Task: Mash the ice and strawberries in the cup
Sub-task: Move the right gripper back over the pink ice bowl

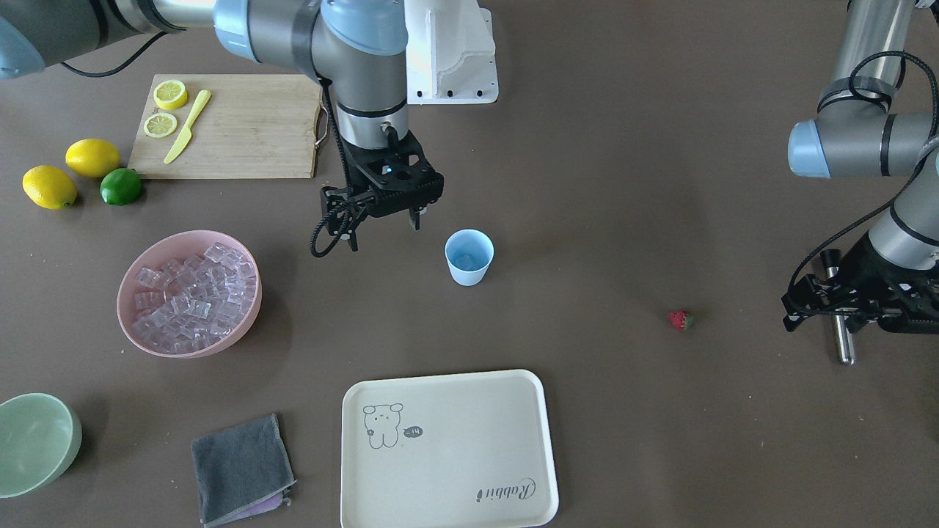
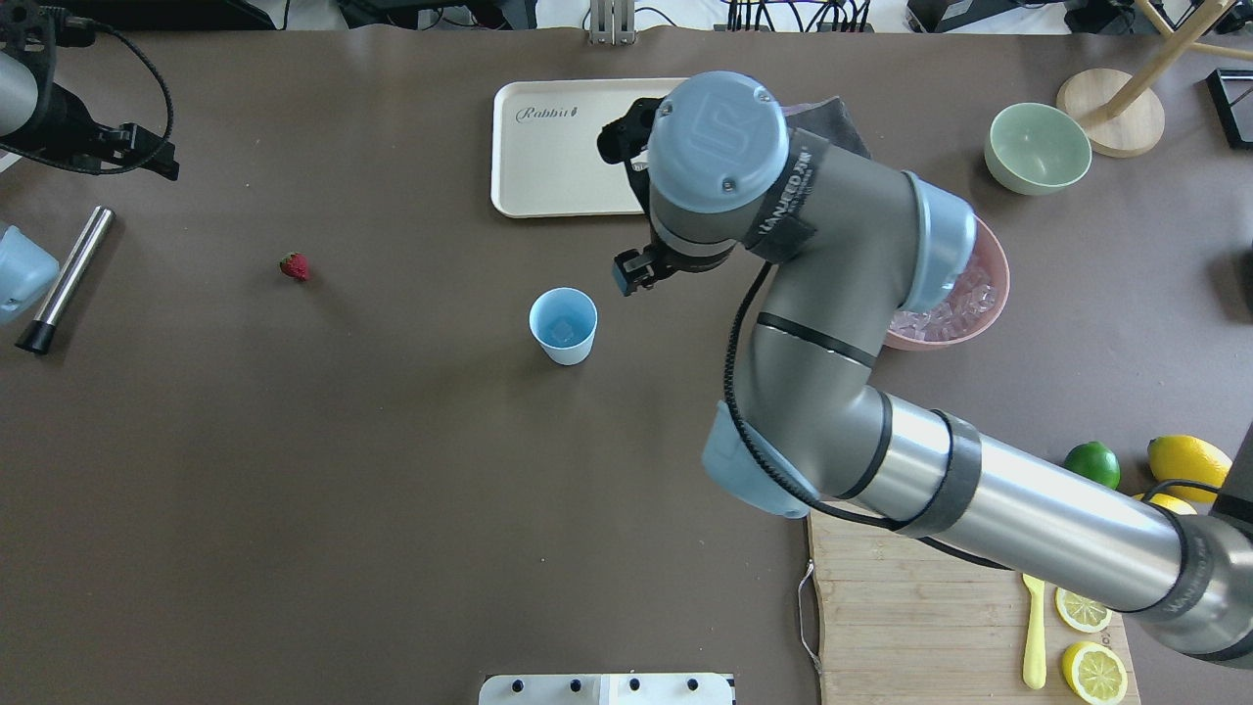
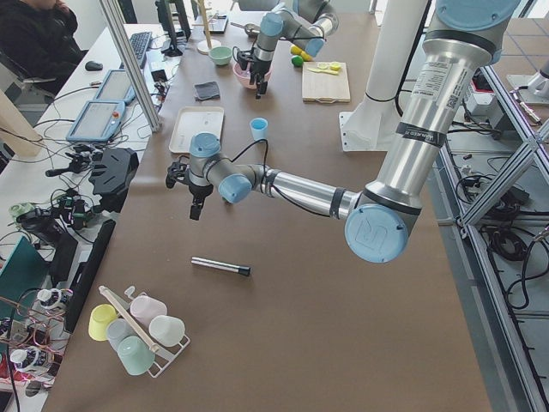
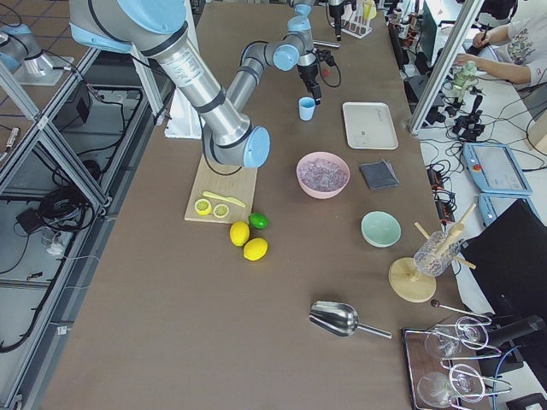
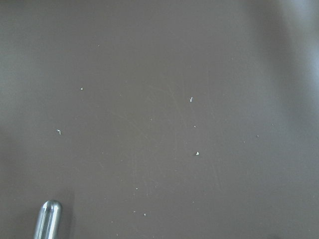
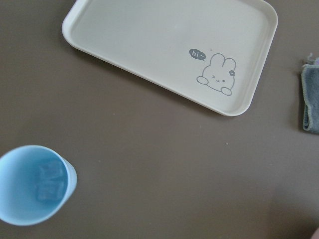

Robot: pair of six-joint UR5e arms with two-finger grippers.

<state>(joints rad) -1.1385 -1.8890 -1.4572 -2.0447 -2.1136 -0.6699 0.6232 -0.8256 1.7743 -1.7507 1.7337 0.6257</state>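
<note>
1. While the cup (image 1: 469, 257) stands upright on the table (image 1: 623, 147), two cubes of ice (image 6: 50, 180) lie at its bottom.
2. Many more cubes are heaped in a pink bowl (image 1: 213, 348), well apart from the cup on the robot's right side of it.
3. The strawberry (image 1: 681, 320) lies on the table outside the cup, well apart from it on the robot's left side.
4. The right gripper (image 1: 383, 229) hangs near the cup, on its robot-right side. Its jaws are spread, with nothing between them.
5. The left gripper (image 1: 799, 308) hovers far from the cup, beyond the strawberry. I cannot tell whether its jaws are apart or together.
6. A metal rod (image 1: 843, 334) lies flat on the table below that gripper, farther from the cup than the strawberry is.
7. A cream tray (image 1: 455, 469) lies near the cup, on the side away from the robot.
</note>
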